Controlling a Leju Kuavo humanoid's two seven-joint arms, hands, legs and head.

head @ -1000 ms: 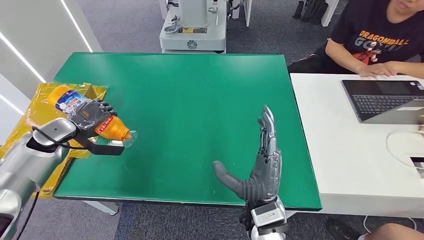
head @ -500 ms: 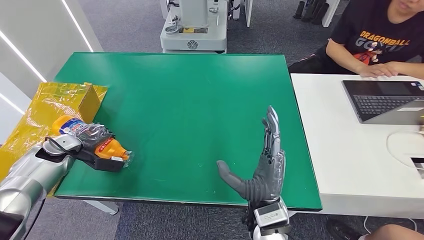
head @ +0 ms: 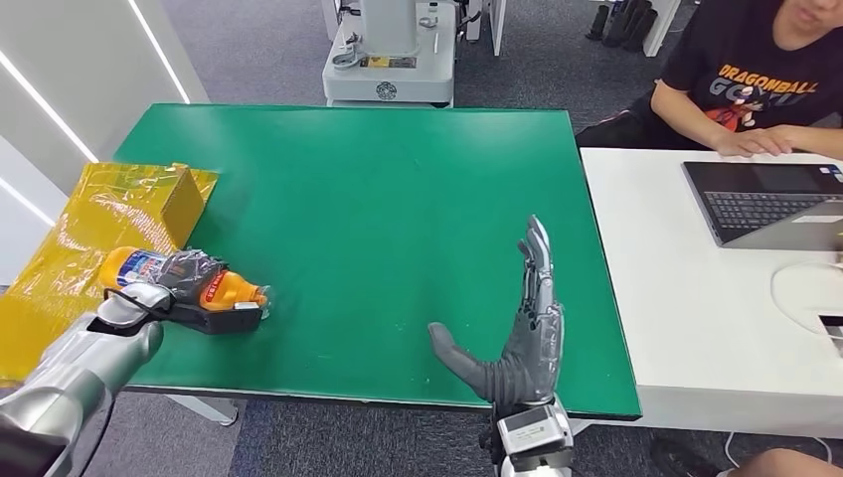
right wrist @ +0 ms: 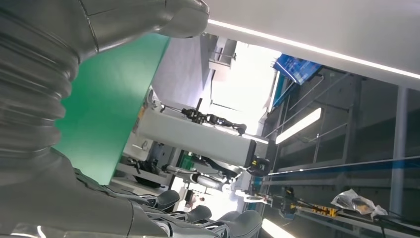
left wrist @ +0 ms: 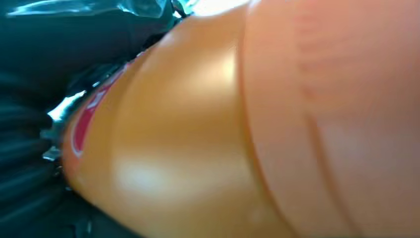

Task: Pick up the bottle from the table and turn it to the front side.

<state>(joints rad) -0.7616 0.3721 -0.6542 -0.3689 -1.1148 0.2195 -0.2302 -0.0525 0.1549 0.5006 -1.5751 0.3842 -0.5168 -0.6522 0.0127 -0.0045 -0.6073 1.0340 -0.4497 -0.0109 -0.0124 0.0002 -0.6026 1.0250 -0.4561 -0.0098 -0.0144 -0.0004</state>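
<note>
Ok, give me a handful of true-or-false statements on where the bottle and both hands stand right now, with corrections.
1. The left hand grips the orange bottle. True.
2. The bottle stands upright on the green table. False: it lies on its side, low at the table's near left edge.
3. The right hand holds nothing, its fingers stretched out. True.
4. The right hand touches the bottle. False: it is well apart from it, over the table's right part.
5. A laptop sits on the white table. True.
</note>
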